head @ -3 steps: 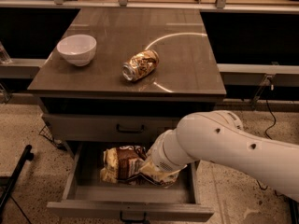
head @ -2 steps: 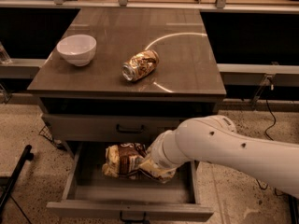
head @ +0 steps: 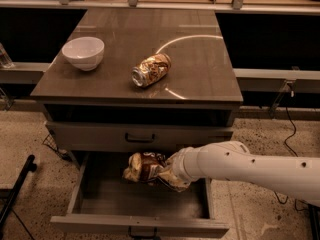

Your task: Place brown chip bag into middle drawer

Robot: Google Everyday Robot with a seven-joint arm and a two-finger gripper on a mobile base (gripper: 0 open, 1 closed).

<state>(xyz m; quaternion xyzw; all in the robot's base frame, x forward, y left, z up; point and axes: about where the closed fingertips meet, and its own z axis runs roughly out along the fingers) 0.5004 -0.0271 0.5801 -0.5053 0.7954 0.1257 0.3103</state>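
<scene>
The grey-brown tabletop [head: 200, 69] fills the upper middle of the view, standing on a speckled floor [head: 250, 209]. A thick white arm [head: 250, 166] reaches in from the right edge and runs leftward, down into the cabinet's lower part. Below the tabletop sits a closed drawer front [head: 90, 136] with a black curved handle [head: 139, 138]. Under it the middle drawer [head: 125, 201] is pulled out toward the camera, a deep tray with side walls and mostly bare floor. The brown chip bag [head: 144, 166] is inside this drawer, at its rear and right of centre, crumpled against the arm's end. Whether it rests on the drawer floor or hangs just above it cannot be told. On the tabletop a white bowl [head: 83, 53] stands upright near the left edge. A dented drink can [head: 151, 70] lies on its side near the middle, well apart from the bowl. The tool [head: 166, 173] is at the arm's tip, inside the drawer and buried in the bag's folds. It is clamped on the bag. A thin dark cable [head: 290, 134] trails over the floor at the right.
</scene>
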